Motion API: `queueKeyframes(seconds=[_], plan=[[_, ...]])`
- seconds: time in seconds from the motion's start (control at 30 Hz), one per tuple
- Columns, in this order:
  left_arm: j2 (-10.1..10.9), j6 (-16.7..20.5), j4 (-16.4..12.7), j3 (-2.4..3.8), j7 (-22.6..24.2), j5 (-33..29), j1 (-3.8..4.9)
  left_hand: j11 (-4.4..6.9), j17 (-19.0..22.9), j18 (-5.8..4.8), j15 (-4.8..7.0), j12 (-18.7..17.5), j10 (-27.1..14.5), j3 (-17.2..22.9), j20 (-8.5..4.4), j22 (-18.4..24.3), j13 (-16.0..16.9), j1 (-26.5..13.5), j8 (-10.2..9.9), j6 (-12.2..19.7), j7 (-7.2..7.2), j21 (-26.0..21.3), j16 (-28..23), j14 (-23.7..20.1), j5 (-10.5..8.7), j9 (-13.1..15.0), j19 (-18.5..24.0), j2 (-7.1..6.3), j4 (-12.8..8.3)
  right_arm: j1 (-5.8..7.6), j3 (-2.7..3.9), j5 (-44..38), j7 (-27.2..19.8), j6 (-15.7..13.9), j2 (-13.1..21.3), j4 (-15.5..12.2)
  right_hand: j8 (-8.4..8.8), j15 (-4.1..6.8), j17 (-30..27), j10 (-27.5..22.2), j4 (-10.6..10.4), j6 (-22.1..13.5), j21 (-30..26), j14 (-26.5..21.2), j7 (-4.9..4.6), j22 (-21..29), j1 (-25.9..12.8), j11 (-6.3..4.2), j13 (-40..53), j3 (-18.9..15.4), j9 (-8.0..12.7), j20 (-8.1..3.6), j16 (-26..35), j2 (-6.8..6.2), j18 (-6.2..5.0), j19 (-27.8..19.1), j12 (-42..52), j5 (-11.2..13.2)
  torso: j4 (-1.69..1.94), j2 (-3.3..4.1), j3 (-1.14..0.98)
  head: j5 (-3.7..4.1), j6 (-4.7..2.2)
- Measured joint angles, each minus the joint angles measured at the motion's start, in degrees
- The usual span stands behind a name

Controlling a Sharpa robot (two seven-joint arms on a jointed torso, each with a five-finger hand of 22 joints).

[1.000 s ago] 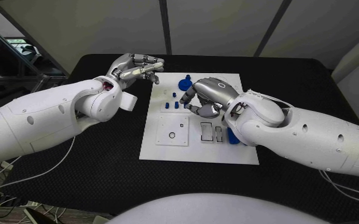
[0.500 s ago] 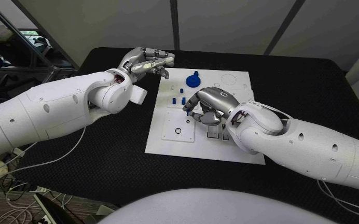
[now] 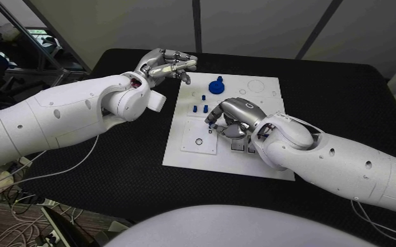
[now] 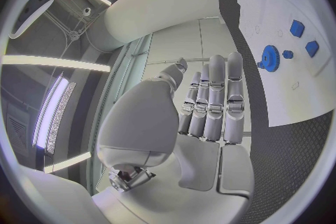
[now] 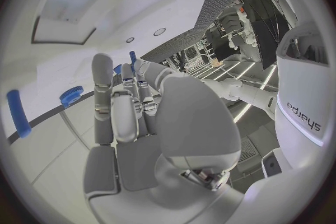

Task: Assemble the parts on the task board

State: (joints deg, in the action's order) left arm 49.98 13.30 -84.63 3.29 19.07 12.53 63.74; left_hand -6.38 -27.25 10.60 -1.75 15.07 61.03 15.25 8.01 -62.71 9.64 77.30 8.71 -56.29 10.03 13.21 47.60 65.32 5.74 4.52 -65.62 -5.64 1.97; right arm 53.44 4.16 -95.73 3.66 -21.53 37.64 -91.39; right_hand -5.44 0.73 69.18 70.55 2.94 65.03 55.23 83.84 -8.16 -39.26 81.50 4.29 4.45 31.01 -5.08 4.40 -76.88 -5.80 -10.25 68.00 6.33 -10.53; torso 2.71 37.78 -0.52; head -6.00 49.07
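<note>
White task board (image 3: pixel 186 158) on black table (image 3: pixel 107 172), grey wall panels (image 3: pixel 248 7) behind.

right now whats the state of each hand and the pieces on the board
left hand: empty, fingers straight and together, off the board's far left corner
right hand: curled over the board's middle, pinching a small blue peg
blue gear: lying on the board
task board: flat on the table

One white task board (image 3: pixel 190 158) lies on one black table (image 3: pixel 99 172). Two silver hands are over it — the left hand (image 3: pixel 167 66) and the right hand (image 3: pixel 232 118). Blue parts — one round gear-like piece (image 3: pixel 217 86) and three small pegs (image 3: pixel 199 108) beside it; others may be hidden.
</note>
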Motion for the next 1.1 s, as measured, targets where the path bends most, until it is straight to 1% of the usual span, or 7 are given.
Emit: queueKeyframes(seconds=[0.23, 0.27, 0.33, 0.4, 0.67, 0.97, 1.1], plan=[[-0.02, -0.08, -0.05, 0.00, -0.02, 0.00, 0.03, 0.00, -0.01, 0.00, 0.00, 0.00, 0.00, 0.00, 0.00, 0.00, 0.00, 0.00, 0.00, 0.00, 0.00, 0.00, 0.00, 0.00, 0.00, 0.00, 0.00, 0.00, 0.00, -0.03, -0.14, -0.03, -0.03, 0.74, -0.14, 0.36, 0.01, 0.00, 0.05, 0.00, 0.00, 0.00, 0.00, 0.00, 0.00, 0.00, 0.00, 0.00, 0.00, 0.00, -0.05, 0.00, 0.00, 0.00, 0.00, 0.00, 0.00, 0.00, -0.01, 0.00, 0.02, -0.25, 0.32], [-0.02, -0.09, -0.05, 0.00, -0.03, 0.00, 0.04, 0.00, -0.01, 0.00, 0.00, 0.00, 0.00, 0.00, 0.00, 0.00, 0.00, 0.00, 0.00, 0.00, 0.00, 0.00, 0.00, 0.00, 0.00, 0.00, 0.00, 0.00, 0.00, -0.03, -0.30, -0.04, -0.03, 0.86, -0.15, 0.36, 0.01, 0.00, 0.05, 0.00, -0.01, 0.00, 0.00, 0.00, 0.00, 0.01, 0.00, 0.00, -0.01, 0.00, -0.05, 0.00, 0.00, 0.00, 0.00, 0.00, 0.00, 0.00, -0.01, 0.00, 0.02, -0.30, 0.36], [-0.04, -0.10, -0.05, 0.00, -0.03, -0.01, 0.04, 0.00, -0.01, 0.00, 0.00, 0.00, 0.00, 0.00, 0.00, -0.01, 0.00, 0.00, 0.00, 0.00, 0.00, 0.00, 0.00, 0.00, 0.00, 0.00, 0.00, 0.00, 0.00, -0.03, -0.92, -0.07, -0.02, 1.17, -0.12, 0.36, 0.01, 0.00, 0.05, 0.00, 0.00, 0.00, 0.00, 0.00, 0.00, 0.01, 0.00, 0.00, -0.01, -0.01, -0.05, 0.00, 0.00, 0.00, 0.00, 0.00, 0.00, 0.00, -0.01, 0.00, 0.02, -0.35, 0.48], [-0.09, -0.11, -0.05, 0.00, -0.03, -0.01, 0.05, 0.00, -0.01, 0.00, 0.00, 0.00, 0.00, 0.00, 0.00, 0.00, 0.00, 0.00, 0.00, 0.00, 0.00, 0.00, 0.00, 0.00, 0.00, 0.00, 0.00, 0.00, 0.00, -0.06, -1.19, -0.10, 0.01, 1.43, -0.03, 0.33, 0.02, 0.00, 0.05, 0.00, -0.01, -0.03, 0.00, 0.00, 0.02, 0.01, 0.00, 0.00, -0.02, -0.01, -0.04, 0.00, 0.00, 0.00, 0.00, 0.00, -0.01, 0.01, -0.01, 0.00, 0.02, -0.45, 0.64], [-0.11, -0.16, -0.09, 0.01, -0.03, -0.01, 0.09, 0.00, -0.01, 0.00, 0.00, 0.00, 0.00, 0.01, 0.00, -0.01, -0.01, 0.00, 0.00, 0.00, 0.00, 0.00, 0.00, 0.00, 0.00, 0.01, 0.00, 0.00, 0.00, 0.12, -1.37, -0.34, 0.07, 1.88, -0.06, 0.28, 0.16, 0.00, 0.04, 0.00, 0.15, -0.10, 0.00, 0.00, 0.10, 0.01, 0.00, 0.00, -0.04, -0.17, -0.02, 0.00, 0.01, 0.00, 0.00, 0.00, -0.02, 0.01, -0.01, 0.00, -0.01, -0.60, 0.92], [-0.12, -0.18, -0.11, 0.01, -0.03, -0.02, 0.11, 0.00, -0.01, 0.00, 0.00, 0.00, 0.00, 0.01, 0.00, -0.01, -0.01, 0.00, 0.00, 0.00, 0.00, 0.00, 0.00, 0.00, 0.00, 0.01, 0.00, 0.00, 0.00, 0.16, -1.42, -0.87, 0.22, 2.03, -0.26, 0.42, 0.34, 0.00, 0.03, 0.00, 0.14, 0.03, 0.00, 0.00, -0.03, 0.02, 0.00, -0.01, -0.02, -0.17, -0.04, 0.00, 0.01, 0.00, 0.01, 0.00, -0.02, 0.01, -0.01, 0.00, -0.02, -0.71, 0.93], [-0.12, -0.19, -0.11, 0.01, -0.03, -0.02, 0.12, 0.00, -0.02, 0.00, 0.00, 0.00, 0.00, 0.01, 0.00, -0.01, -0.01, 0.00, 0.00, 0.00, 0.00, 0.00, 0.00, 0.00, 0.00, 0.01, 0.00, 0.00, 0.00, 0.17, -1.42, -1.28, 0.52, 1.87, -0.39, 0.54, 0.36, 0.00, 0.03, 0.20, 0.14, 0.03, 0.00, 0.00, -0.04, 0.02, 0.00, -0.21, 0.00, -0.17, -0.06, 0.00, 0.01, 0.00, 0.00, 0.00, -0.03, 0.03, -0.01, 0.00, -0.02, -0.76, 0.93]])
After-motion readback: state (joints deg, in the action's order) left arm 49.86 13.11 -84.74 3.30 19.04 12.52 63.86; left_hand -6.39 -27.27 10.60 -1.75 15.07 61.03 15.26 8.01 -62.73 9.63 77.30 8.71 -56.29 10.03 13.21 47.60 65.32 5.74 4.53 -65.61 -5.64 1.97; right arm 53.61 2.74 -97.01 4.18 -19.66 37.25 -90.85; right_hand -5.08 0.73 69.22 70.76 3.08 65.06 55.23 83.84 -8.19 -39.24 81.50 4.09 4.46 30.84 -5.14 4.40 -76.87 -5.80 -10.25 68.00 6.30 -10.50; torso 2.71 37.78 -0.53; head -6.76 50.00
